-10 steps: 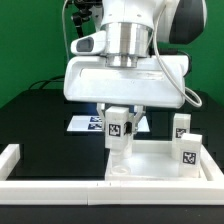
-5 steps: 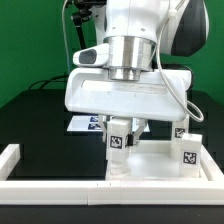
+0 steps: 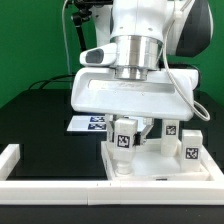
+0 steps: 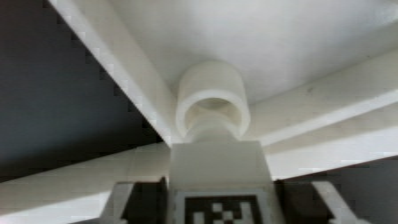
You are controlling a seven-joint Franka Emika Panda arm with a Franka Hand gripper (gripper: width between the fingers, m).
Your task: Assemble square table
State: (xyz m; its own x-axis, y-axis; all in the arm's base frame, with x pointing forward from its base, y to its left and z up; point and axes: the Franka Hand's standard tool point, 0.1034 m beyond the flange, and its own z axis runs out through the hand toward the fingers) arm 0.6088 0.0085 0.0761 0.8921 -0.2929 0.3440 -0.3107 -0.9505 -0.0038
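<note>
Your gripper (image 3: 127, 132) sits low over the near corner of the square table (image 3: 160, 162) on the exterior view's left, and its fingers are clamped on a tagged white leg (image 3: 126, 140) held upright with its tag facing the camera; in the wrist view that leg (image 4: 221, 190) fills the lower middle, its tag partly cut off by the frame, and beyond it you see a rounded corner socket (image 4: 215, 105) where two raised rims of the slab meet; whether the leg's end already touches the socket you cannot tell. The arm comes down nearly vertical, its broad white hand housing (image 3: 135, 95) spread level above the slab and leaving most of it in view. Room is tight on the near side; the long white border rail (image 3: 100, 185) runs just in front of the slab's edge and turns up at the exterior view's left end. On the right side of the slab two more tagged legs stand upright, one (image 3: 192, 150) at the corner on the exterior view's right and one (image 3: 170, 131) behind it; the marker board (image 3: 88, 123) lies flat on the black bench (image 3: 40, 125) behind the gripper, with open bench surface to the exterior view's left.
</note>
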